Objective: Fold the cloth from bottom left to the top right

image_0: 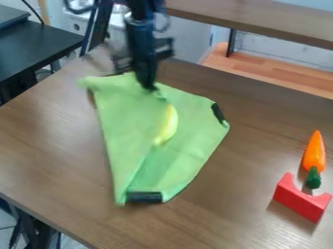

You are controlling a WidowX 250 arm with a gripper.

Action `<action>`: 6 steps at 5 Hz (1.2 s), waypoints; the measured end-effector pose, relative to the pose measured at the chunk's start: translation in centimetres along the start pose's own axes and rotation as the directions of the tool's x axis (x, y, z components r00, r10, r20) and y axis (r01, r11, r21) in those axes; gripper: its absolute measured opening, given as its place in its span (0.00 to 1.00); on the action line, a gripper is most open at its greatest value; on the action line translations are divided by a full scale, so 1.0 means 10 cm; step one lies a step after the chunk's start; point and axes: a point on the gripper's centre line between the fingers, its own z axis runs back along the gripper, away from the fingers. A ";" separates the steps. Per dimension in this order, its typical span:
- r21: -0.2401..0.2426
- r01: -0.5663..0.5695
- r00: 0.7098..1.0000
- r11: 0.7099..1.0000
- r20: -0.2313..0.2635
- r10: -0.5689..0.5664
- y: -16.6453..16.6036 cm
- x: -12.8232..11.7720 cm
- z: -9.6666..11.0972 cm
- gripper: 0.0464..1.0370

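Observation:
The black gripper [151,88] hangs down at the upper middle of the table, its narrow tip shut on a pinch of the green cloth [120,124]. Spread across the middle of the table, the cloth is partly doubled over, with a crease running from near the gripper down to its lower left end. Black patches mark its bottom corner and its right edge. A yellow curved toy [170,122], like a banana, lies on the cloth just below and right of the gripper.
An orange toy carrot [314,153] with a green top lies on the brown table [58,141] at the right. Just below it is a red notched block [301,198]. A dark side table [39,46] stands at the upper left, and a wooden shelf crosses behind.

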 end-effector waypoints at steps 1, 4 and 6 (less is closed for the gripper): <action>0.005 0.003 1.000 1.000 0.027 -0.003 -0.39 -0.12 -0.06 0.01; 0.032 0.073 0.996 0.997 0.053 -0.075 -1.06 -0.59 -0.13 0.46; -0.141 0.144 0.981 0.979 0.149 -0.123 -1.52 -0.71 0.19 0.96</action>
